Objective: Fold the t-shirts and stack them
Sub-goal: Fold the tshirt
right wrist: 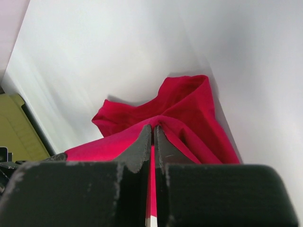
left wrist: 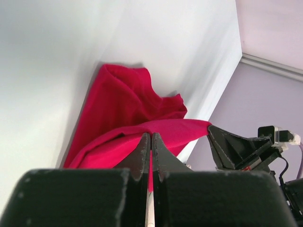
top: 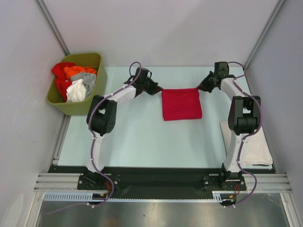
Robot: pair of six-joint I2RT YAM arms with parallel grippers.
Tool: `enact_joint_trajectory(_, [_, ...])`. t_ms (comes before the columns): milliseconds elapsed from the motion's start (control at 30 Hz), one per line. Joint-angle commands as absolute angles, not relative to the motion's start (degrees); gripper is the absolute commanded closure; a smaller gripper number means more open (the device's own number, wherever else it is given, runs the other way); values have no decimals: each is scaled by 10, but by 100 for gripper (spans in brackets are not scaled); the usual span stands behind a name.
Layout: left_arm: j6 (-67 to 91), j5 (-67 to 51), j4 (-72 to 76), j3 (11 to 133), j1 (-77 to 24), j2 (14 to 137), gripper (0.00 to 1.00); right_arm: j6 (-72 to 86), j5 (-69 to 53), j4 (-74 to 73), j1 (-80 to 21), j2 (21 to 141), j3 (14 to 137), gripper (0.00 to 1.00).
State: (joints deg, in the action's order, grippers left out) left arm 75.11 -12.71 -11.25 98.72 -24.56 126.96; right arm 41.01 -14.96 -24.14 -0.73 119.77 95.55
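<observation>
A crimson-red t-shirt (top: 181, 104) hangs folded between my two grippers at the far middle of the table. My left gripper (top: 156, 89) is shut on its left top corner; the cloth (left wrist: 137, 137) is pinched between the closed jaws (left wrist: 151, 137). My right gripper (top: 202, 86) is shut on the right top corner; the red cloth (right wrist: 184, 113) bunches over the closed jaws (right wrist: 153, 128). An off-white folded shirt (top: 253, 146) lies at the right table edge behind the right arm. Red, orange, grey and white shirts (top: 75, 80) fill the bin.
An olive-green bin (top: 90, 105) stands at the far left corner, also visible in the right wrist view (right wrist: 19, 132). Grey walls enclose the table on three sides. The right gripper shows in the left wrist view (left wrist: 241, 149).
</observation>
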Motion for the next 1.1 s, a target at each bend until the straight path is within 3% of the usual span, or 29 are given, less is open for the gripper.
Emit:
enact_joint_trajectory(0, [757,-137,-103,1024,-236,1281,100,421,-154,-214,-4,1210,984,100])
enact_joint_trajectory(800, [761,-153,-101,1095,-228,1364,100,423,-125,-223,11,1268,1029,98])
enact_joint_trajectory(900, [754,-158,-110,1120,-225,1381,96,418,-121,-225,11,1277,1041,95])
enact_joint_trajectory(1000, [685,-136,-183,1196,-222,1398,82,389,-121,-234,19,1295,1074,83])
enact_joint_trajectory(1033, [617,-121,-214,1225,-221,1402,72,377,-121,-241,27,1303,1091,75])
enact_joint_trajectory(1067, [584,-93,-267,1251,-220,1398,70,361,-123,-260,32,1307,1122,70])
